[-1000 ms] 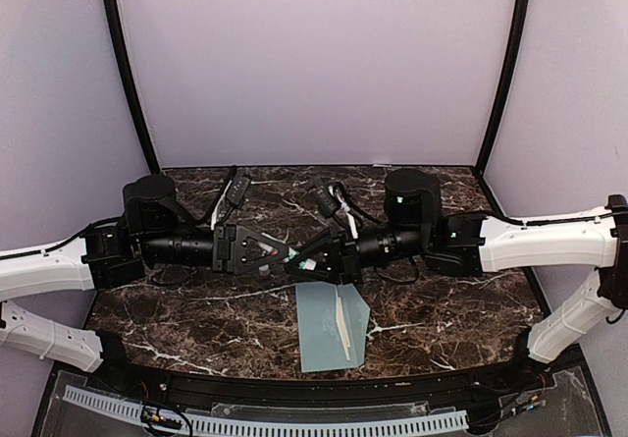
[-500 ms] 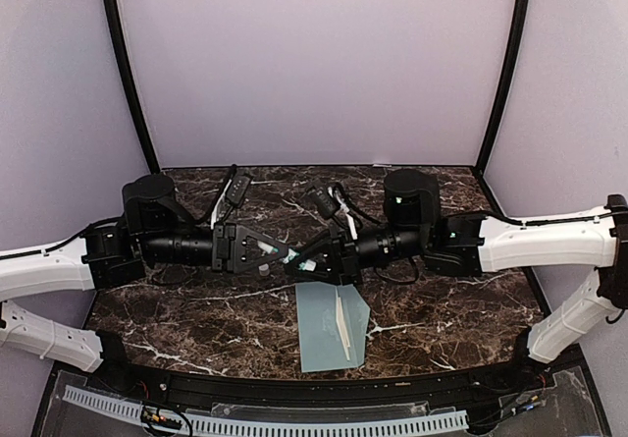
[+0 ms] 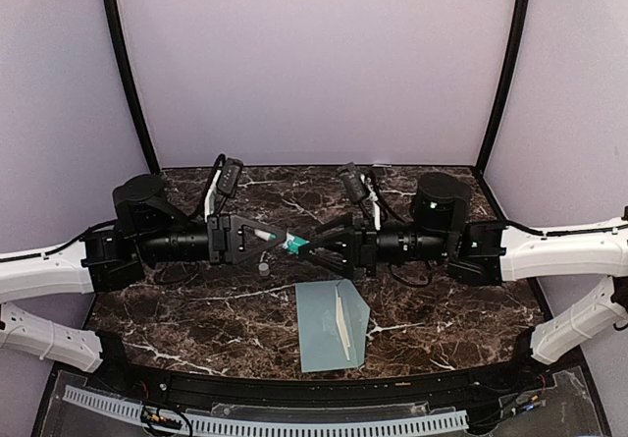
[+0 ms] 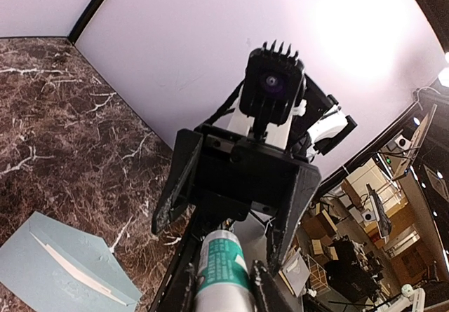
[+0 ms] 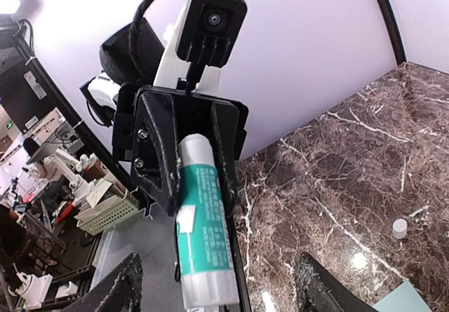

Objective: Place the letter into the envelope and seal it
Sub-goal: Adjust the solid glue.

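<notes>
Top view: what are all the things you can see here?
envelope: one, pale grey-teal, flat on the table near the front
glue stick: one, white and green, in the air between the grippers
cap: one, small, white, on the table, left of and behind the envelope
table: one, dark brown marble
left gripper: one, black, shut on the glue stick
right gripper: one, black, open, facing the glue stick

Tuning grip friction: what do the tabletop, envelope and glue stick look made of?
Tabletop: dark marble look, white veins, glossy glare; possibly laminate.
Envelope: matte pale teal paper, creased.
Glue stick: smooth plastic tube, green-and-white printed label.
</notes>
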Robot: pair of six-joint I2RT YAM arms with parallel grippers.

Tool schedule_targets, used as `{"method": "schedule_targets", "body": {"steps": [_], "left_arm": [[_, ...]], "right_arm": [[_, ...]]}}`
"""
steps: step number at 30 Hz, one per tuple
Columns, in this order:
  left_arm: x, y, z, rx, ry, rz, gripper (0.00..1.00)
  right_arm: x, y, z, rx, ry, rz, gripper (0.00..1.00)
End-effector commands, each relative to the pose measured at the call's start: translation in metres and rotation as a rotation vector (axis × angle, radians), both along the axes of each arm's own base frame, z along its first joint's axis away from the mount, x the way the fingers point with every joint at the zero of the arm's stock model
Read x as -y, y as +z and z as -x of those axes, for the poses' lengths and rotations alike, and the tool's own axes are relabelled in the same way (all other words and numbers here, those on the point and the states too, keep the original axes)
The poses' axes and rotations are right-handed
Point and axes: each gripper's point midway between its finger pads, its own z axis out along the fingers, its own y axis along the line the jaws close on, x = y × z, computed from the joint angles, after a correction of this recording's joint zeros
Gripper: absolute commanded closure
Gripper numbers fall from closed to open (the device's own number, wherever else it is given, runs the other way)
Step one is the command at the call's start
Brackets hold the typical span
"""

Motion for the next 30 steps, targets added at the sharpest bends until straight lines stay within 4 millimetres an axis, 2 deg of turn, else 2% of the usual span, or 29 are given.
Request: {"method": "schedule_targets", "body": {"steps": [1,4,7,16,23,30], "left_arm": [[-0.008,0.034,-0.006,0.091,0.054,0.133,1.00],[-0.009,0.047,-0.008,0.129,0.067,0.186,0.99],[-0.005,0.049,-0.012,0.140,0.074,0.187,0.99],[0.003,0.049,-0.014,0.137,0.057,0.195,0.99],[0.004,0.051,-0.014,0.141,0.050,0.200,0.99],[0.006,0.049,-0.012,0.137,0.033,0.196,0.98]], "right_arm": [[0.016,0.029,-0.013,-0.080,-0.122,-0.187,0.28],[0.023,0.035,-0.014,-0.136,-0.154,-0.262,0.28],[0.024,0.043,-0.010,-0.157,-0.154,-0.323,0.27],[-0.002,0.055,-0.007,-0.185,-0.094,-0.346,0.31],[-0.011,0.058,-0.008,-0.187,-0.075,-0.360,0.54],[-0.013,0.059,-0.010,-0.187,-0.083,-0.371,0.67]]}}
